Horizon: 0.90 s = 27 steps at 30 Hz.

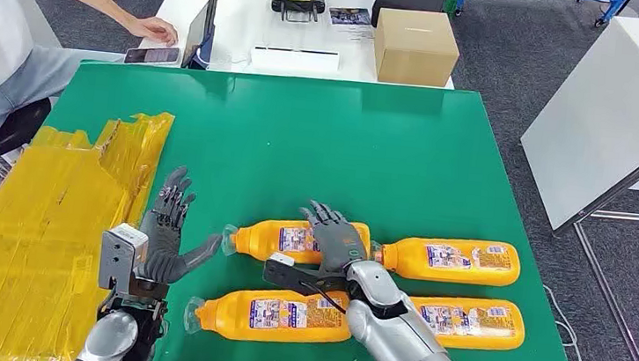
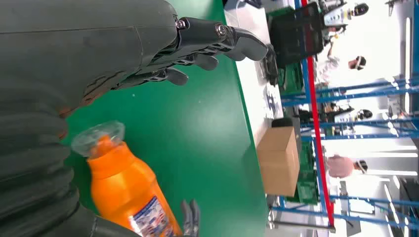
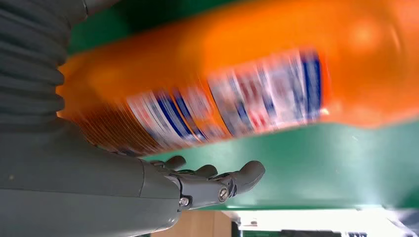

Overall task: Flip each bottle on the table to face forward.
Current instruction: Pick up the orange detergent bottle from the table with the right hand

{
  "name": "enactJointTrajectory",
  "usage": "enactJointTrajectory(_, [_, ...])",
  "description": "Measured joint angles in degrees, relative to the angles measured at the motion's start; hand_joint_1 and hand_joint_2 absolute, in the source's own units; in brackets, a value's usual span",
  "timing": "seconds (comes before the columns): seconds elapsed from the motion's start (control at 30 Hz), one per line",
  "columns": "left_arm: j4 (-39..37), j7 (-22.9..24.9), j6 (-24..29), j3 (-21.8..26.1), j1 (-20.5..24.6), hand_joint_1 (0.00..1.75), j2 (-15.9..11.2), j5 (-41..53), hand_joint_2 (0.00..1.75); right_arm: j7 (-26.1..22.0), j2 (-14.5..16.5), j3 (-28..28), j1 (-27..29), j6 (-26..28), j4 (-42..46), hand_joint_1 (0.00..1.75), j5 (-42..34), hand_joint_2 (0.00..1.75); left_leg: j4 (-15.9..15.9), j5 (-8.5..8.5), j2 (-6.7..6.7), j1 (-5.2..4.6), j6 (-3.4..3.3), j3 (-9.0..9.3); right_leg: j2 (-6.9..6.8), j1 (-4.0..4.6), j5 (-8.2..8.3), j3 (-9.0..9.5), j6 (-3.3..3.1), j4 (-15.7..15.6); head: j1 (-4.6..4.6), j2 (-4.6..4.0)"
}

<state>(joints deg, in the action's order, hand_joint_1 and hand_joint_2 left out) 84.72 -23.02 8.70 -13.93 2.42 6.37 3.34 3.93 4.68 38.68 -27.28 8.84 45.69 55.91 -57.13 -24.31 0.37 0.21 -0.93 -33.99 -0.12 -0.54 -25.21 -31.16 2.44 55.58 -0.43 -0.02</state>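
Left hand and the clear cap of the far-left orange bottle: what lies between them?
Only bare green mat between the left hand and the cap, in the head view.

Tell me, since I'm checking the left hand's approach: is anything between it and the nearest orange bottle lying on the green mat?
Nothing visible. The left hand hovers open beside the clear cap of the far-left orange bottle, with bare green mat between them.

Even, bright overhead light; soft shadows fall under the bottles [image 1: 292, 240]. The right wrist view is motion-blurred. Background windows [image 2: 375, 113] are overexposed in the left wrist view.
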Motion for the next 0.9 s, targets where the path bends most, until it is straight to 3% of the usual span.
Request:
enactJointTrajectory(0.23, [-0.68,-0.02,-0.16,0.1,0.19,0.0,0.23,-0.22,1.75,1.91,0.69,1.71,-2.9,-3.4,-4.44,0.0,2.15,1.75,0.0,0.0,0.01,0.0,0.0,0.05,0.0,0.0,0.0,0.01,0.0,0.0,-0.01,0.0])
enactJointTrajectory(0.27, [-0.86,-0.02,-0.2,0.14,0.25,0.0,0.26,-0.32,1.75,2.06,0.8,2.03,-3.41,-3.93,-5.22,0.06,2.44,1.75,0.0,0.0,0.02,0.01,0.0,0.07,0.01,0.01,0.0,0.02,0.0,0.0,-0.01,0.0])
enactJointTrajectory(0.4, [-1.51,-0.02,-0.36,0.29,0.54,0.0,0.36,-0.44,1.75,2.43,1.18,2.96,-4.89,-4.65,-7.66,1.55,2.94,1.75,0.0,0.0,0.02,0.01,0.0,0.18,0.01,0.01,0.0,0.11,0.0,-0.01,-0.01,0.0])
enactJointTrajectory(0.47, [-1.79,-0.02,-0.38,0.36,0.63,0.0,0.43,-0.48,1.75,2.65,1.35,3.12,-5.15,-4.32,-8.43,1.71,2.87,1.75,0.0,0.0,0.01,0.01,0.0,0.21,0.01,0.01,0.0,0.15,0.0,-0.01,-0.01,0.0])
enactJointTrajectory(0.9, [-2.03,-0.02,-0.5,0.6,0.54,0.0,0.62,-0.5,1.75,2.83,1.82,2.46,-4.12,2.54,-8.65,1.75,1.48,1.75,-0.01,0.0,0.01,0.0,0.0,0.19,0.0,0.0,0.0,0.16,0.0,0.0,-0.01,0.0])
